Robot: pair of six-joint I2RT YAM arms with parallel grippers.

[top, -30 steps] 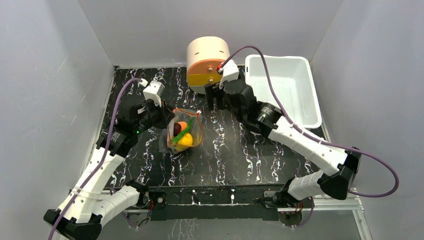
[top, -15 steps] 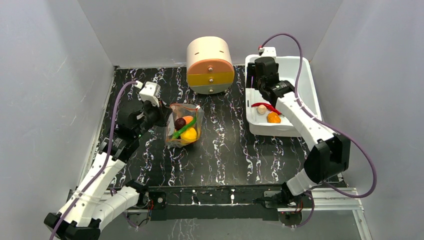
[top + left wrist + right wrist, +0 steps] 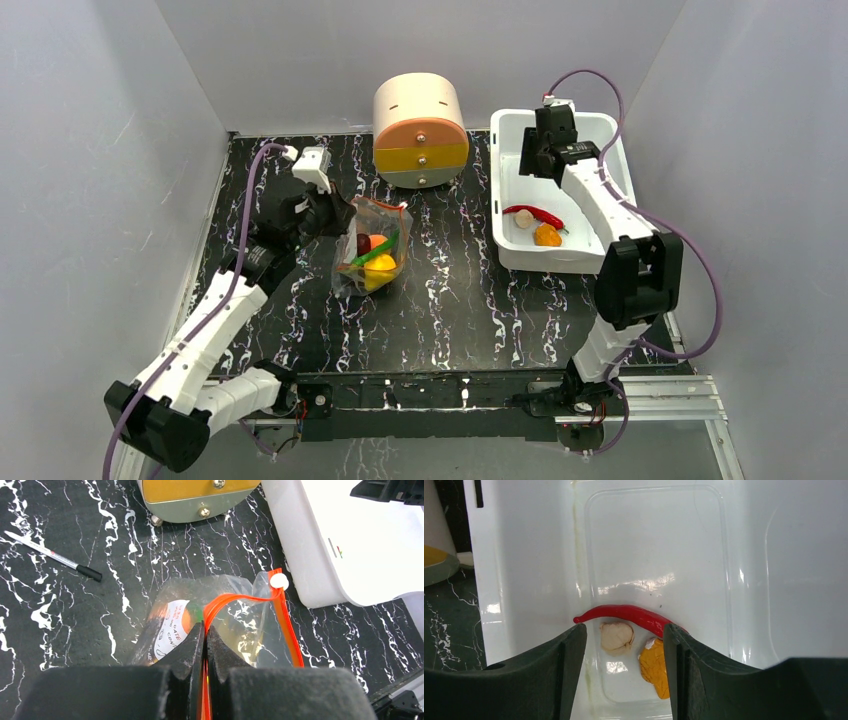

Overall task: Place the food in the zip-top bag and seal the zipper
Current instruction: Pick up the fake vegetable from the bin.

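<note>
A: Where's the small clear crinkly plastic bag [image 3: 375, 255]?
B: On the black marbled table [image 3: 450, 300], mouth gaping. The left tool [image 3: 205, 630] is clenched on its orange-red zipper strip [image 3: 240, 597].
A: And the right tool [image 3: 624, 627]?
B: Released, holding nothing, above the white rectangular plastic tub [image 3: 524, 555]. The red toy chili [image 3: 634, 614], beige bulb [image 3: 616, 637] and orange round fruit [image 3: 654, 667] lie inside.

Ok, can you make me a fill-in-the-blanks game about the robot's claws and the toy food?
The left claw pinches the zipper of the clear bag; its jaws are ____.
The white tub holds ____ pieces of food.
The green chili lies in the bag; the long chili in the tub is ____.
The right claw hangs over the tub with its jaws ____.
Missing words: shut, three, red, open.
</note>
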